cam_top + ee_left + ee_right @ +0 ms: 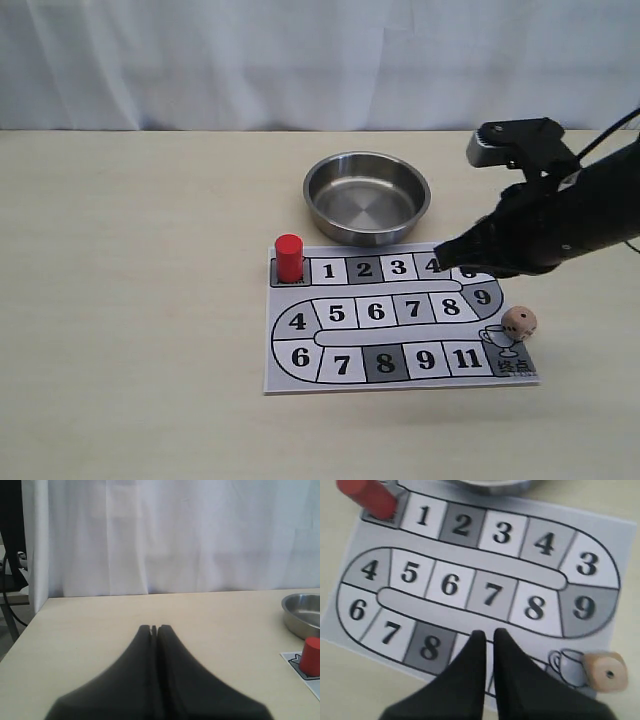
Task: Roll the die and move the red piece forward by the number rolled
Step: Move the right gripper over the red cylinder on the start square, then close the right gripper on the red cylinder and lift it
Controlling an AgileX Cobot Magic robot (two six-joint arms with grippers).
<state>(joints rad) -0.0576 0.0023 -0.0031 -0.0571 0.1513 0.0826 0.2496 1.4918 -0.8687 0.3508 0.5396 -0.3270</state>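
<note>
Red piece upright, long axis vertical, on the start square of the board. Die at the trophy corner. Right end effector pressed together, empty, above square 4; piece well left, die nearer.

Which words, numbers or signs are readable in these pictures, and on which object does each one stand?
"1 2 3 4 3": board, top row.
"9": board, right bend.
"4 5 6 7 8": board, middle row.
"6 7 8 9 11": board, bottom row.
"终点": board, under the cup drawing.
The start square: mostly covered by the red piece, unreadable.
On the die: dots only, no text.
</note>
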